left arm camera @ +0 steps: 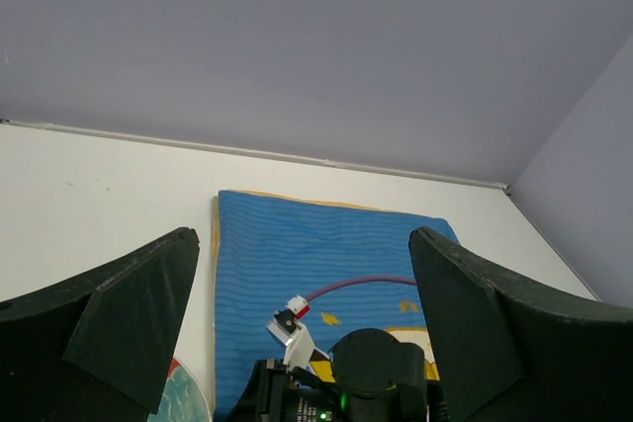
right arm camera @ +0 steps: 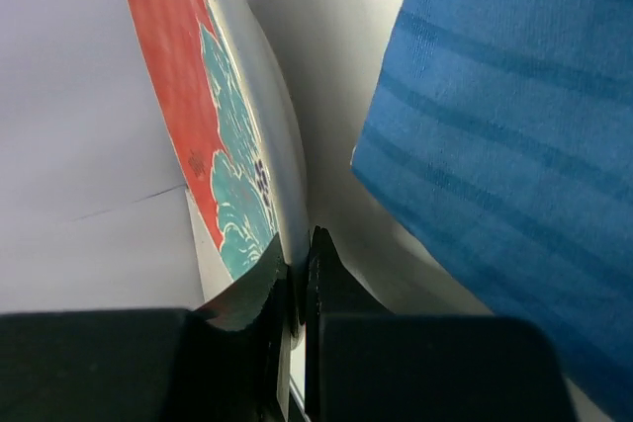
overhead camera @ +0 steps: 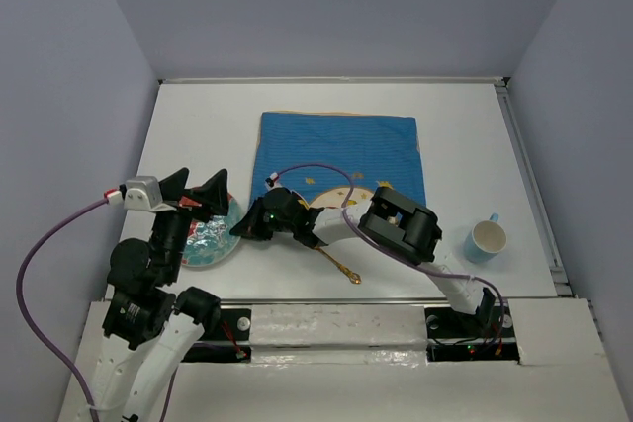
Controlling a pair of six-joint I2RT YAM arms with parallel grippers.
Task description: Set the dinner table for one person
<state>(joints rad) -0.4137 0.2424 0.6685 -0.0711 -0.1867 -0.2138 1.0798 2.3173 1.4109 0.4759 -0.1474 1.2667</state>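
Note:
A round plate with a red and teal pattern lies on the white dinner table, left of the blue cartoon-print cloth. My right gripper reaches left across the cloth's near corner and is shut on the plate's right rim. In the right wrist view both fingers pinch the rim of the plate at the gripper, with the cloth to the right. My left gripper hangs wide open over the plate's far side and holds nothing. In its own view the left gripper frames the cloth.
A gold spoon lies on the table by the near edge, below the cloth. A light blue cup stands at the right. The right arm's wrist sits low in the left wrist view. Lavender-grey walls border the table.

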